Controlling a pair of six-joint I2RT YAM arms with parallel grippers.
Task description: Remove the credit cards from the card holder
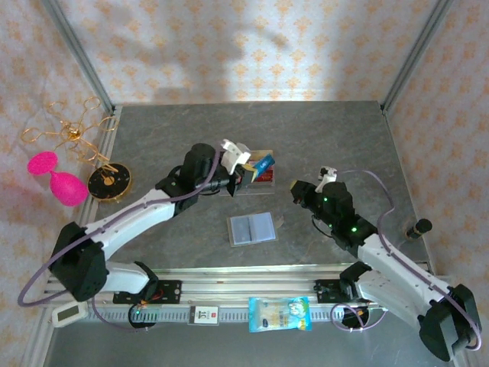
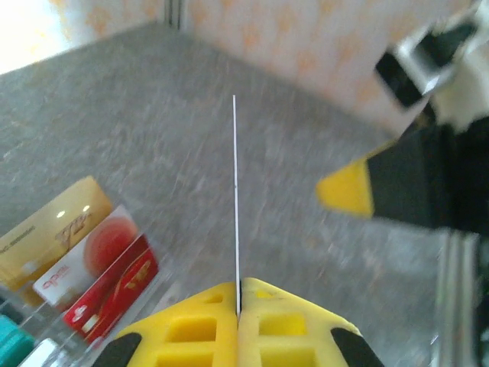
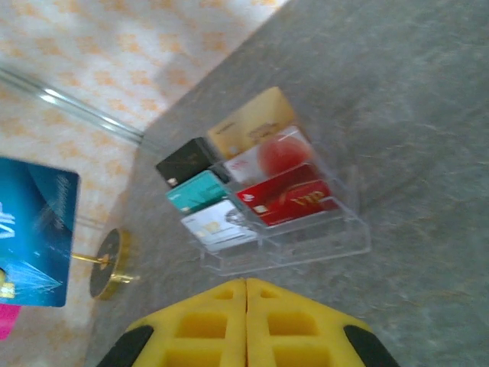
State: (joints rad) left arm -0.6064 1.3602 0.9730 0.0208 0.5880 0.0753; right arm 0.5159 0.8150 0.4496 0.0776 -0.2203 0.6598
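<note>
A snack packet (image 1: 280, 313) lies on the near rail. Beyond it, the card holder (image 1: 252, 228) lies open mid-table, its pockets too small to make out. The right gripper (image 1: 296, 188) is clenched shut. The left gripper (image 1: 246, 173) pinches one blue card (image 1: 264, 162) above the tray (image 3: 336, 241), partly hidden from above, which holds six cards (image 3: 284, 197).

The left arm stretches from its base toward one o'clock, forearm low and wrist turned. Its left gripper (image 2: 238, 289) is pinched tight on a credit card (image 2: 235, 191) held edge-on. The right arm bends at the elbow and points toward eleven o'clock, and the right gripper (image 3: 246, 284) has its jaws pressed together on nothing.
</note>
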